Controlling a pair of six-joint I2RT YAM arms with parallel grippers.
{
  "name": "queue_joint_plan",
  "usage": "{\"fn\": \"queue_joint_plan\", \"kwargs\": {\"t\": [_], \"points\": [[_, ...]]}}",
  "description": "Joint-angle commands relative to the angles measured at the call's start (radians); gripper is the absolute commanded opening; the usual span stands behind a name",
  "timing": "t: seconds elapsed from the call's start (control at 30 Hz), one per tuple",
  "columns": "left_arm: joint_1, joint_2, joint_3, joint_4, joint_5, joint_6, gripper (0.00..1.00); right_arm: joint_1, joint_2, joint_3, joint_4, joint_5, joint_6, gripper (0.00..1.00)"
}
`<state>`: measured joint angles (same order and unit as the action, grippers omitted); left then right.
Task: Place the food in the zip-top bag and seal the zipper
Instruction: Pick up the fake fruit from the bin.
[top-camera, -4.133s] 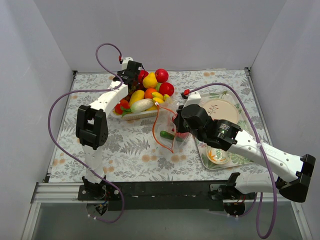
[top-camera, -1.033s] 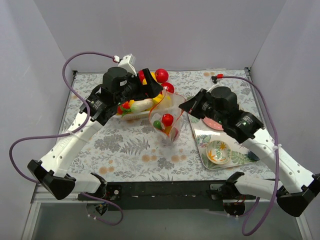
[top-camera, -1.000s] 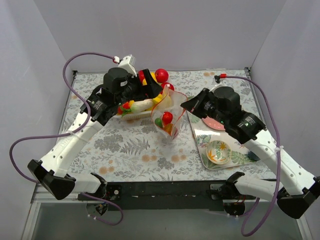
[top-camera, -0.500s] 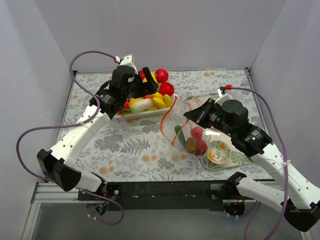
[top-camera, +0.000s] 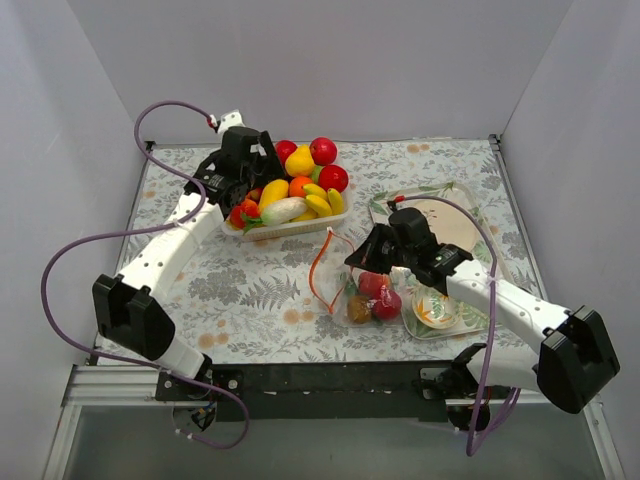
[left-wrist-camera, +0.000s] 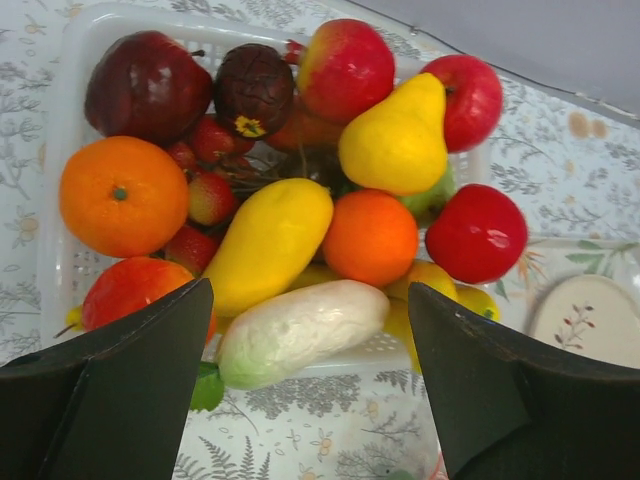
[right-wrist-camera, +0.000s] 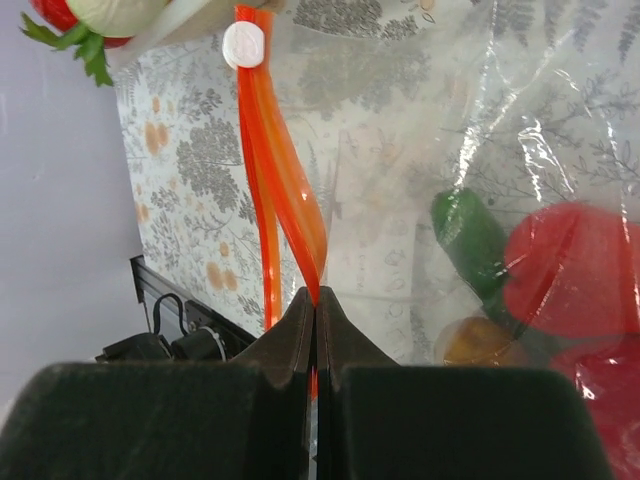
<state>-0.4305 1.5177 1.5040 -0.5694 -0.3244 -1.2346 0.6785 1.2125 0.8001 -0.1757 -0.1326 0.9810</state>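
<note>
White basket upper centre, heaped with food | zip-top bag on desk beside tray, holds red, green pieces | right end effector clamped on zipper | left end effector apart over basket

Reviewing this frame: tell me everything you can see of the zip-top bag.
The zip-top bag is clear, thin, crinkled plastic with glare on its folds. It lies on the floral table cover between the white basket and the tray. A red-orange zipper runs along its mouth, with a white slider at one end. Toy food shows through the plastic: red, brown and green pieces. The right gripper is pinched shut on the zipper. Whether the mouth is sealed cannot be told.
</note>
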Motion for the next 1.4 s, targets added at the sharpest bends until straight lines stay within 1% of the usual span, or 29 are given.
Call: {"fn": "queue_joint_plan", "kwargs": {"t": [0.0,0.03,0.07,0.23,0.3,0.37,0.4,0.43,0.5,0.6,0.73,0.83,0.93,1.0,1.03,1.13,1.2,1.37], "points": [[0.022,-0.001,-0.019,-0.015,-0.175,0.035,0.77,-0.005,-0.06,-0.013,0.094,-0.033,-0.005,0.01],[0.033,0.001,-0.03,-0.018,-0.209,0.041,0.77,-0.005,-0.08,-0.024,0.093,-0.03,-0.007,0.01],[0.041,0.005,-0.039,-0.018,-0.279,0.056,0.77,-0.007,-0.09,-0.033,0.091,-0.029,-0.007,0.01],[0.068,0.071,-0.071,-0.003,-0.35,0.075,0.77,-0.007,-0.12,-0.056,0.09,-0.038,-0.004,0.01],[0.075,0.096,-0.071,0.009,-0.349,0.073,0.77,-0.008,-0.122,-0.056,0.088,-0.044,-0.005,0.01],[0.091,0.134,-0.061,0.014,-0.341,0.075,0.83,-0.008,-0.125,-0.055,0.087,-0.056,-0.005,0.01],[0.101,0.148,-0.057,0.023,-0.312,0.076,0.89,-0.008,-0.125,-0.053,0.084,-0.059,-0.008,0.01],[0.122,0.159,-0.053,0.031,-0.292,0.081,0.93,-0.008,-0.131,-0.052,0.081,-0.061,-0.01,0.01],[0.14,0.188,-0.044,0.06,-0.257,0.098,0.93,-0.008,-0.139,-0.055,0.074,-0.061,-0.011,0.01],[0.15,0.24,-0.01,0.052,-0.24,0.101,0.92,-0.008,-0.154,-0.058,0.074,-0.061,-0.013,0.01],[0.153,0.276,-0.004,0.055,-0.24,0.1,0.9,-0.008,-0.159,-0.058,0.074,-0.061,-0.01,0.01],[0.153,0.283,-0.011,0.071,-0.228,0.096,0.85,-0.01,-0.154,-0.056,0.082,-0.068,-0.008,0.01],[0.153,0.286,-0.004,0.077,-0.219,0.098,0.77,-0.008,-0.151,-0.058,0.087,-0.076,-0.004,0.01],[0.153,0.282,-0.002,0.088,-0.205,0.099,0.71,-0.008,-0.149,-0.058,0.088,-0.076,-0.004,0.01],[0.153,0.276,-0.002,0.088,-0.202,0.101,0.66,-0.008,-0.149,-0.058,0.09,-0.075,-0.005,0.01],[0.153,0.265,0.007,0.098,-0.191,0.113,0.54,-0.008,-0.149,-0.059,0.091,-0.076,-0.004,0.01],[0.153,0.254,0.025,0.1,-0.194,0.129,0.51,-0.008,-0.149,-0.059,0.093,-0.075,-0.004,0.01],[0.153,0.23,0.073,0.088,-0.203,0.15,0.47,-0.007,-0.148,-0.059,0.093,-0.068,-0.004,0.01]]}}
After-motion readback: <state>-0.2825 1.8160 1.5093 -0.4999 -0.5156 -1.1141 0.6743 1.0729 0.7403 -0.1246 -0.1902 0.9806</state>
